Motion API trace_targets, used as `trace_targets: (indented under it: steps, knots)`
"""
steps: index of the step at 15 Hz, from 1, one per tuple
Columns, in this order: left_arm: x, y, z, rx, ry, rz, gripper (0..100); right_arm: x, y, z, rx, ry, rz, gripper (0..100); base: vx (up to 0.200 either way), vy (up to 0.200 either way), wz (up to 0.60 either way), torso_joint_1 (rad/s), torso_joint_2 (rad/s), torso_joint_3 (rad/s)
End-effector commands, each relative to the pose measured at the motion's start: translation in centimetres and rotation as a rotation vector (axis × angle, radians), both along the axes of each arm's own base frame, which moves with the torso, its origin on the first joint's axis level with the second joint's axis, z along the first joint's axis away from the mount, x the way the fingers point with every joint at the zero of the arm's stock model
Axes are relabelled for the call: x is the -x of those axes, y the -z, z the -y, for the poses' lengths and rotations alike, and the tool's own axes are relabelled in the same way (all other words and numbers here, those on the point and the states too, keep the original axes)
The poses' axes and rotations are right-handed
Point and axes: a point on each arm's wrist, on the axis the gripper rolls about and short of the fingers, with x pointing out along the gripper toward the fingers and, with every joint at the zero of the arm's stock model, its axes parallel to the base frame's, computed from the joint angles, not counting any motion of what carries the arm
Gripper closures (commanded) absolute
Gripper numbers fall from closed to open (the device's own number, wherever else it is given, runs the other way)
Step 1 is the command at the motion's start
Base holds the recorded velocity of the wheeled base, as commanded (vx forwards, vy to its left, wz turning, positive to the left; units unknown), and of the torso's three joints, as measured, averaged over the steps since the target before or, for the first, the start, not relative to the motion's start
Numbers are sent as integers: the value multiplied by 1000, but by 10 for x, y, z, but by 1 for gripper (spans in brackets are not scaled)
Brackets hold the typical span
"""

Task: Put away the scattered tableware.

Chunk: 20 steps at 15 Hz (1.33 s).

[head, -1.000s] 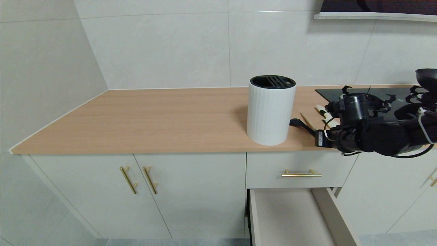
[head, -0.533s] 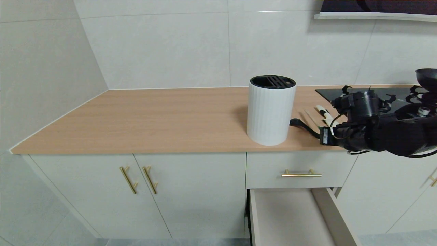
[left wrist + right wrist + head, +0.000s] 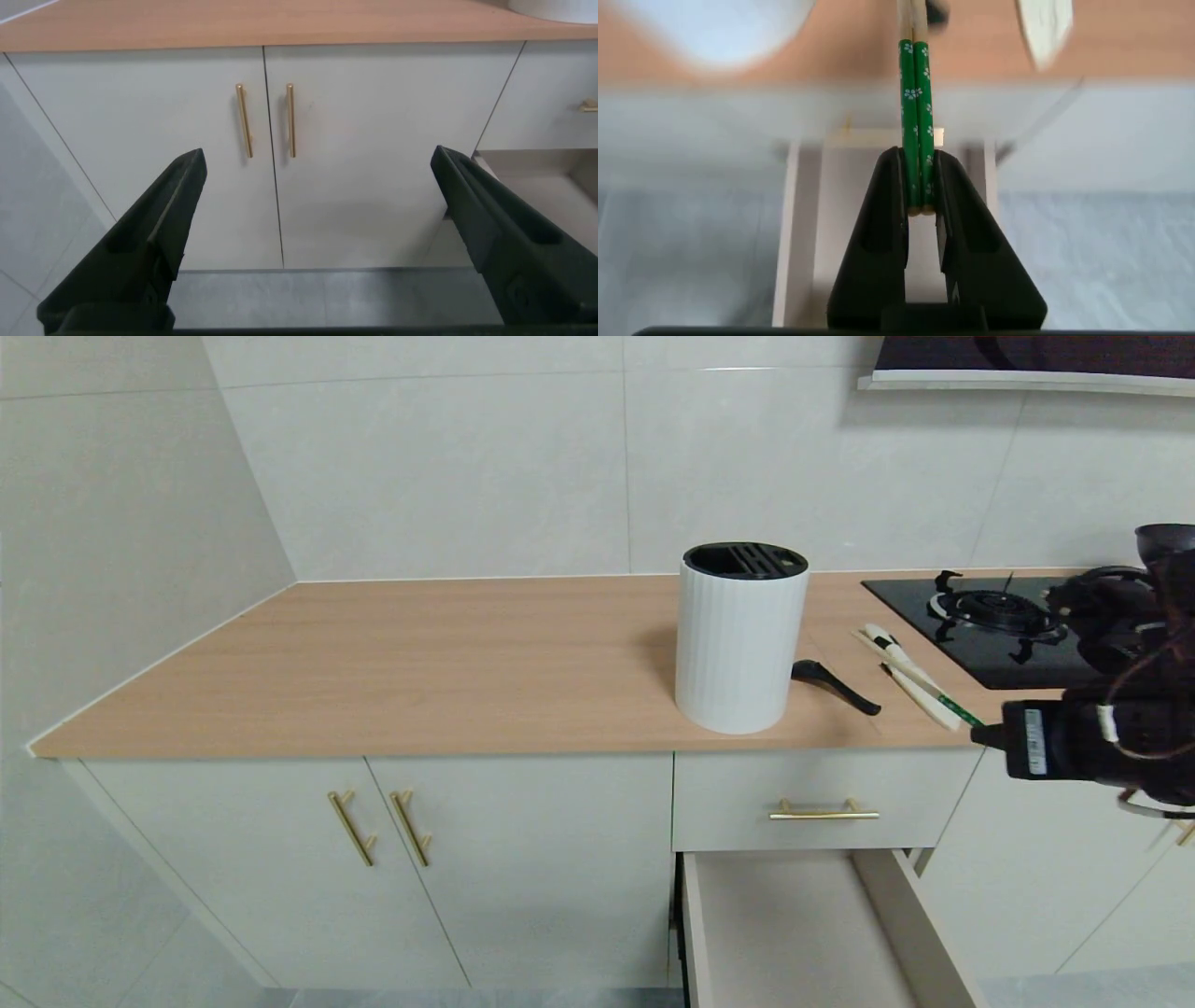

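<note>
The right gripper (image 3: 915,182) was clenched on the green end of the chopsticks (image 3: 913,84), which reached over the counter (image 3: 467,663) beside the white holder (image 3: 741,637). The left gripper (image 3: 318,163) hung released. The chopsticks probably should be lifted, turned upright, then lowered straight into a slot.

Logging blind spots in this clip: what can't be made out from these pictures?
Holder: head view, slotted black top hides its contents.
Black utensil: head view, one end hidden behind the holder.
Open drawer: head view, front cut off by the picture's edge.
White utensil: right wrist view, blurred and cut by the edge.
</note>
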Motion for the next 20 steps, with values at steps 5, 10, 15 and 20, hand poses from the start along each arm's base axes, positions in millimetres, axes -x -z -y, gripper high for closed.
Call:
trace_targets:
  steps: [5, 10, 15, 20]
  knots:
    - [0, 0, 0, 0, 0, -2, 0, 92, -35, 22, -60, -239, -15, 100, 0, 0, 0, 0, 0, 0]
    - [0, 0, 0, 0, 0, -1, 0, 103, -20, 15, -39, -415, -107, 100, 0, 0, 0, 0, 0, 0]
    - [0, 0, 0, 0, 0, -1, 0, 90, -4, 4, -21, -449, -169, 100, 0, 0, 0, 0, 0, 0]
    - [0, 0, 0, 0, 0, -1, 0, 83, 4, 0, -18, -448, -175, 100, 0, 0, 0, -54, 131, 79]
